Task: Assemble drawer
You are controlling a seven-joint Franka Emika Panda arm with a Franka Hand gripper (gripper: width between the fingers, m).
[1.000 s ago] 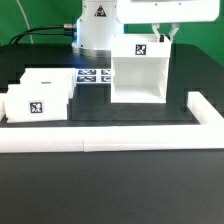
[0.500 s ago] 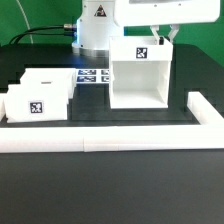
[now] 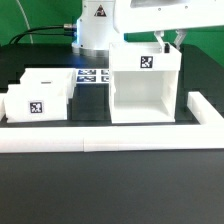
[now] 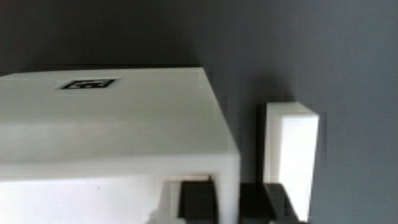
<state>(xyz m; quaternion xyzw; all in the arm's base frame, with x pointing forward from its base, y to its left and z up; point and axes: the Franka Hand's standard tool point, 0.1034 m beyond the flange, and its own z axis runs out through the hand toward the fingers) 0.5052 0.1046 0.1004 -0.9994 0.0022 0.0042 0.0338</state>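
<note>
The drawer's tall hollow shell point(image 3: 146, 72) stands upright on the black table, its open side facing the camera and a tag on its top front. My gripper point(image 3: 170, 44) is shut on the top edge of the shell's side wall, on the exterior view's right. In the wrist view the shell's white top point(image 4: 107, 120) fills the lower left of the picture, and a thin white wall runs between the two dark fingers point(image 4: 201, 202) of my gripper point(image 4: 231, 205). Two small white trays point(image 3: 48, 84) point(image 3: 36, 106) with tags sit together at the exterior view's left.
A long low white border rail point(image 3: 100, 136) runs along the front and turns back on the exterior view's right point(image 3: 205, 110), close beside the shell; the wrist view shows it as a white bar point(image 4: 294, 140). The marker board point(image 3: 95, 75) lies behind the trays, before the robot base point(image 3: 95, 30).
The shell has slid toward the front rail and toward the exterior view's right, with my shut gripper moving along with it. The trays have not moved.
</note>
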